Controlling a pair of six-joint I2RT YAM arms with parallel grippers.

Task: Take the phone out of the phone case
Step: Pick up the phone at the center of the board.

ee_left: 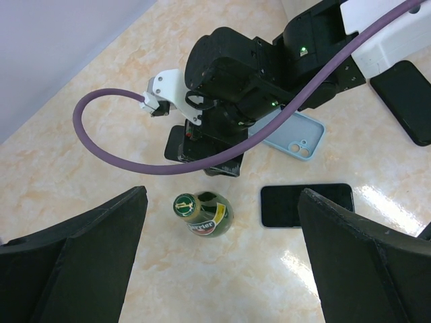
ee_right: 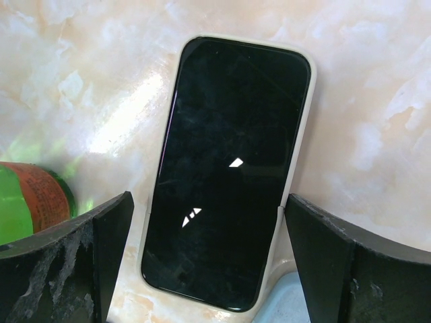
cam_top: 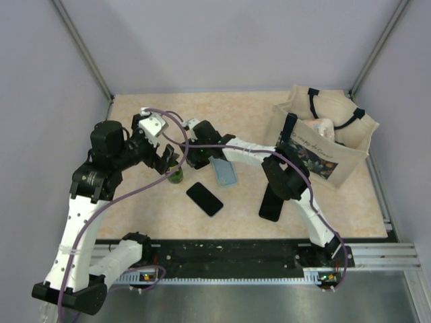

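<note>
In the right wrist view a phone [ee_right: 229,168] with a black screen lies flat on the table in a cream phone case [ee_right: 304,134] whose rim shows round it. My right gripper [ee_right: 209,222] hangs just above its near end, open, one finger on each side the right one against the case's rim and the left one with a gap to it. From above, the right gripper [cam_top: 196,156] hides that phone. My left gripper [ee_left: 222,229] is open and empty over a green bottle [ee_left: 205,215], and it shows from above as the left gripper [cam_top: 167,160] beside the right one.
An empty light blue case [cam_top: 223,169] lies right beside the right gripper. Two bare black phones [cam_top: 204,198] [cam_top: 271,204] lie nearer the front. The green bottle [cam_top: 176,175] stands upright. A printed tote bag [cam_top: 323,138] sits at the back right.
</note>
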